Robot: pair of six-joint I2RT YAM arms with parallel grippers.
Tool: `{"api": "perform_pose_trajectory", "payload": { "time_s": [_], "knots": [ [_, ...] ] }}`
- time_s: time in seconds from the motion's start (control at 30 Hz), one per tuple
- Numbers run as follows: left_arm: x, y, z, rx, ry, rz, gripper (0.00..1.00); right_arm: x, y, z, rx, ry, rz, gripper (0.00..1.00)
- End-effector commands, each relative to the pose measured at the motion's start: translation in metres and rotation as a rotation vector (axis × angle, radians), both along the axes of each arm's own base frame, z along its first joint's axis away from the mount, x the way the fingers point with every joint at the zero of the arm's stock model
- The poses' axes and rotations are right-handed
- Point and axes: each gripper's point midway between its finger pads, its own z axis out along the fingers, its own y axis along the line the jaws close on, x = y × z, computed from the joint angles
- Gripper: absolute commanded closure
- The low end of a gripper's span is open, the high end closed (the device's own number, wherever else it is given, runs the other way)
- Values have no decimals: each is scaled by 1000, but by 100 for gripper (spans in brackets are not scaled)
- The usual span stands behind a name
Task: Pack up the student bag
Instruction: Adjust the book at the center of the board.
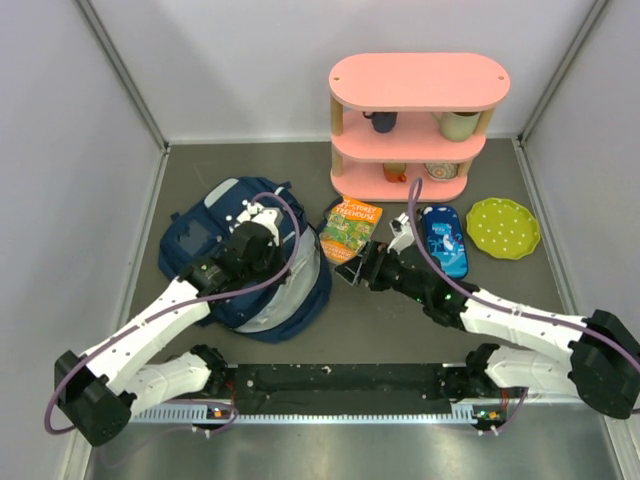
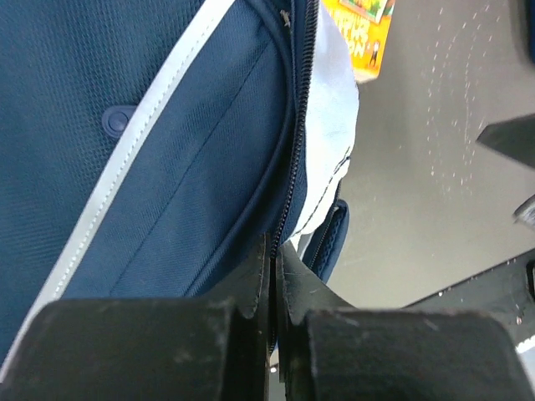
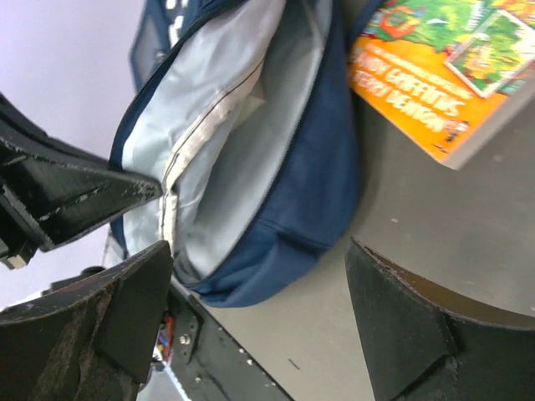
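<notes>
Now our left pincer [image 2: 274, 266] clamps the zip edge of the large navy blue fabric backpack [image 1: 200, 235], lying on the grey worktop [image 1: 390, 330], propping its mouth open, presumably for loading; beside that backpack our right pincer [image 3: 259, 292] gapes empty.

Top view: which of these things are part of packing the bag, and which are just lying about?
Part of the job: student bag, its zip edge pinched by the left fingers; right fingers, open beside it; probably the orange book and blue pencil case, to go in.
Just lying about: pink shelf with cups; green plate.
</notes>
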Motion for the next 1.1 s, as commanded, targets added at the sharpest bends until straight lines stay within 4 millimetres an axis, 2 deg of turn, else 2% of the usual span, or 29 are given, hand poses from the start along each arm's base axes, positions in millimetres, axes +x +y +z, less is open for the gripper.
{"api": "perform_pose_trajectory", "payload": {
  "time_s": [0.0,0.03,0.07,0.1,0.13,0.17,0.2,0.23,0.27,0.3,0.37,0.4,0.5,0.53,0.7,0.87,1.0,1.07],
  "knots": [
    [-13,-4,-16,-42,79,0,100,12,-27,6,-96,1,-113,16],
    [-16,-2,-20,-41,84,0,96,12,-29,12,-101,-2,-123,15],
    [-18,-1,-20,-49,84,6,78,10,-39,7,-143,19,-142,14],
    [-20,0,-15,-67,67,8,67,8,-42,7,-157,27,-149,14],
    [-22,2,-16,-73,65,14,60,8,-45,13,-159,25,-155,13],
    [-23,3,-13,-85,56,19,46,3,-50,14,-173,31,-153,13],
    [-25,5,-5,-106,28,23,38,1,-53,18,-165,25,-153,12],
    [-25,6,-4,-112,16,32,32,-2,-56,17,-164,28,-156,7],
    [-24,8,-1,-116,-2,33,29,-4,-58,18,-153,30,-158,5],
    [-24,9,7,-131,-29,33,24,-8,-61,27,-121,12,-156,4],
    [-25,13,16,-135,-54,49,19,-14,-65,25,-127,-12,-132,3],
    [-25,16,24,-149,-80,55,12,-18,-72,26,-134,-22,-132,2],
    [-25,24,37,-166,-160,68,2,-18,-95,12,-206,-3,-208,1],
    [-23,27,36,-162,-178,76,1,-17,-99,13,-214,-4,-223,1],
    [-27,33,57,-224,-253,100,1,-17,-104,22,-234,5,-239,1],
    [-29,36,78,-263,-294,111,1,-22,-112,51,-224,-4,-250,1],
    [-29,35,86,-305,-316,118,1,-19,-123,80,-182,-66,-302,1],
    [-29,34,85,-317,-307,123,1,-19,-125,92,-155,-86,-309,1]
  ]
}}
